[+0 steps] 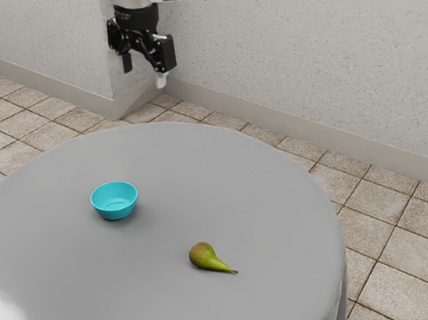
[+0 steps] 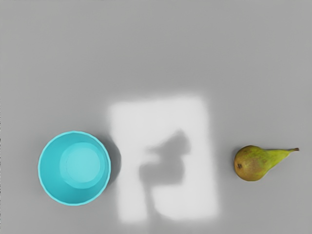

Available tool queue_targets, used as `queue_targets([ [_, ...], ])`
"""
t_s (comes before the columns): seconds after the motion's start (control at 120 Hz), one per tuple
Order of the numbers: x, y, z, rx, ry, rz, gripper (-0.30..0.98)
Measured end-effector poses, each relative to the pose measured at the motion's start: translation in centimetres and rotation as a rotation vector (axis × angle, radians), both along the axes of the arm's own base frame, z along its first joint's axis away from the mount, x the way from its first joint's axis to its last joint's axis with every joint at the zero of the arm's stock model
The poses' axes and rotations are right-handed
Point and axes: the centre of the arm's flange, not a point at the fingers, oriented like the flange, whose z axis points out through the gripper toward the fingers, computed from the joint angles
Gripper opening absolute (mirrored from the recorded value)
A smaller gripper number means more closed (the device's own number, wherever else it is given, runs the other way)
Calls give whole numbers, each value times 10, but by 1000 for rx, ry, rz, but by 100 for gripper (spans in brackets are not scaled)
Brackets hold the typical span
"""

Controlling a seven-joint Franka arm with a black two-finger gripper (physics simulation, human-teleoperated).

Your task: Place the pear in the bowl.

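Turquoise, bright against a grey cloth, and there sits the bowl, upright on the round table, left of centre in the exterior frame! Down and to the right of it in that frame, just below the middle, lies the pear, green and brown, on its side, well apart from the bowl, fat end towards it and stem pointing away. And up in the upper left of the frame, there's the black gripper, high above the cloth and beyond the table's far edge in this view, its fingers apart, with open space between them! Over to the wrist view, looking down on the scene: the bowl shows its round inside floor, and between bowl and pear glows a pale patch of light with a dark shadow across it (quite the silhouette, that one). Back in the exterior frame, beige floor tiles run down the right side, and a speckled wall stretches across the top
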Motion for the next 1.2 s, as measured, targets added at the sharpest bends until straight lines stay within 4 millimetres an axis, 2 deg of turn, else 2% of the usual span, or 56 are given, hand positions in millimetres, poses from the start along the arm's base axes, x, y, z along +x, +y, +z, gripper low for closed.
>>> queue_targets([
  [0.133,1,7,-2,2,0,6,69],
  [0.167,4,7,-11,5,14,5,69],
  [0.233,13,-1,-42,12,54,-8,69],
  [0.342,11,-40,-96,52,116,-90,69],
  [0.517,-22,-122,-151,113,159,-389,69],
  [0.567,-30,-138,-166,83,175,-474,69],
  [0.825,-42,-144,-220,-38,168,-765,69],
  [0.95,-50,-159,-230,-43,159,-901,69],
  [1.2,-58,-160,-247,-55,207,-1036,69],
])
